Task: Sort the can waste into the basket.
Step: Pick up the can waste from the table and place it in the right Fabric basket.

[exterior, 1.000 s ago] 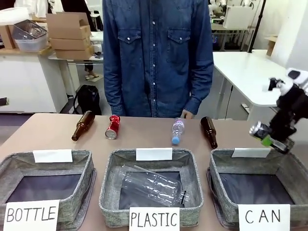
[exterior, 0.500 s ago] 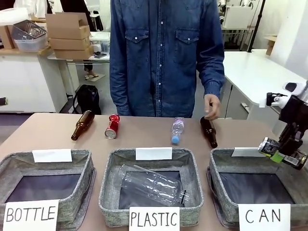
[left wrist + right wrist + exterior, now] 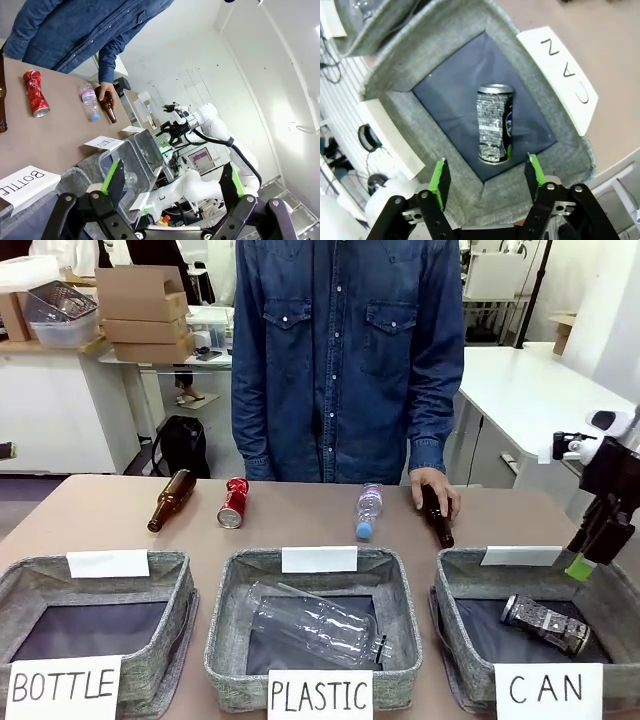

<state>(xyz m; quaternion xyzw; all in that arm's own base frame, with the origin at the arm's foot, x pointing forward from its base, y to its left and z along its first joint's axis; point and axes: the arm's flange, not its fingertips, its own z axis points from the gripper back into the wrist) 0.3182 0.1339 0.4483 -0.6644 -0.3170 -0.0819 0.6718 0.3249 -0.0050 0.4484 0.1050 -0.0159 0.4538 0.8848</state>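
Nearest us on the brown surface (image 3: pixel 90 510) stand three grey fabric baskets in a row: the BOTTLE basket (image 3: pixel 170 630) on our left, the PLASTIC basket (image 3: pixel 225 625) in the middle with one large clear bottle (image 3: pixel 315 625) lying in it, and the CAN basket (image 3: pixel 462 562) on our right. We count two cans. The dark can (image 3: pixel 545 625) lies on its side on the dark lining of the CAN basket. The right tool (image 3: pixel 588 558) hangs just above that basket's far right corner, released, its green pads spread with nothing between them. The left tool (image 3: pixel 173 180) is also spread wide and empty, off to the left of the BOTTLE basket.

Beyond the baskets lies a row of four things, well apart: a first brown bottle (image 3: pixel 172 500), the red can (image 3: pixel 234 503), a small clear bottle (image 3: pixel 368 511) and a second brown bottle (image 3: pixel 441 530). That makes two brown bottles and two clear ones in all. The red can lies just right of the first brown bottle, its long axis running near to far, silver top towards us. It sits left of the middle, well away from the right tool, so we judge our left arm the nearer one. At the far edge stands a person, one hand (image 3: pixel 437 492) resting on the second brown bottle.
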